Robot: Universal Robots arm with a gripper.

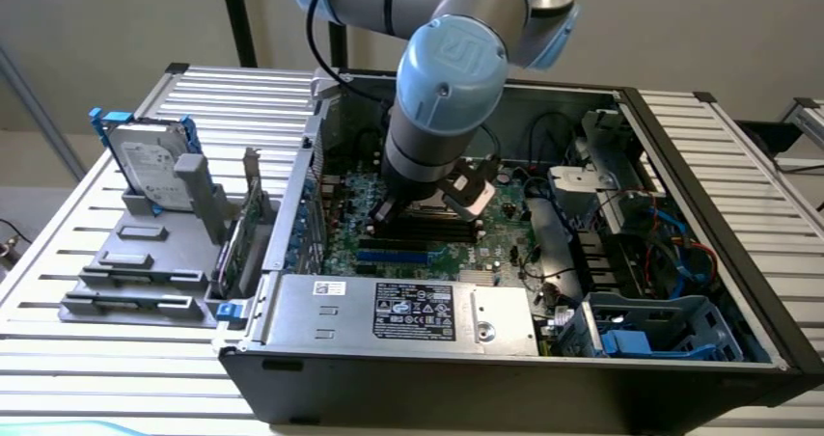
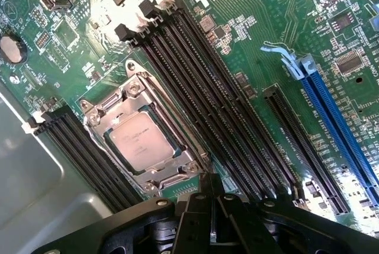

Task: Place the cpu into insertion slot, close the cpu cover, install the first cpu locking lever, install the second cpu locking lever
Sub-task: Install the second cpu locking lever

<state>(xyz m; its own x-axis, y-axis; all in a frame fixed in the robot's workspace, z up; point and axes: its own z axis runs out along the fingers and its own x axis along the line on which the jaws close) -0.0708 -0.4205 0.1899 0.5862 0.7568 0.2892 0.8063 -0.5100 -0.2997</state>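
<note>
Closest to the wrist camera, the gripper (image 2: 210, 206) is clenched and grasps nothing. Silver side up, the cpu (image 2: 141, 142) sits in its socket on the motherboard (image 2: 249, 47), at about ten o'clock from the gripper (cpu cover (image 2: 118, 103) closed around it).

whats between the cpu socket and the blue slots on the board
In the wrist view, a bank of long black memory slots and a black expansion slot lie between the cpu and the blue slots.
</note>
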